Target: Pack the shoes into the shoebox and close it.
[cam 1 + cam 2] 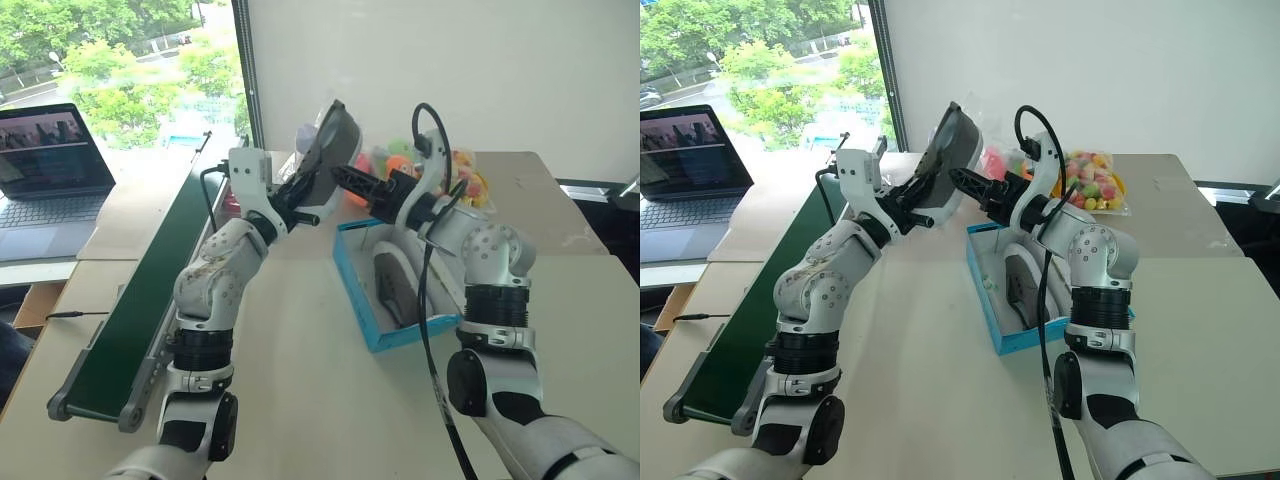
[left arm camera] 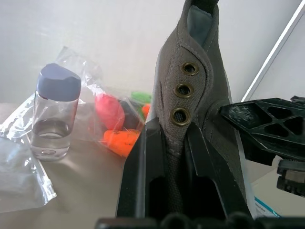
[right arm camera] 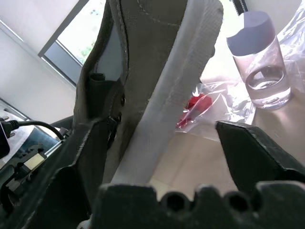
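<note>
Beige tabletop (image 1: 300,380) carries the open blue shoebox (image 1: 357,300), one shoe (image 1: 392,285) lying inside it. Above the box, the left gripper (image 2: 177,148) is clenched on the other shoe (image 1: 330,150), held up on edge. The right gripper (image 3: 186,143) straddles its sole, fingers spread, not pinching. Beyond stand a bottle (image 2: 55,117) and a toy bag (image 1: 1090,180).

Matt grey woven cloth on the raised shoe (image 2: 190,114), dull brass eyelets (image 2: 181,89), rough pale rubbery sole (image 3: 167,100); crinkly glossy plastic bags (image 2: 28,176).
</note>
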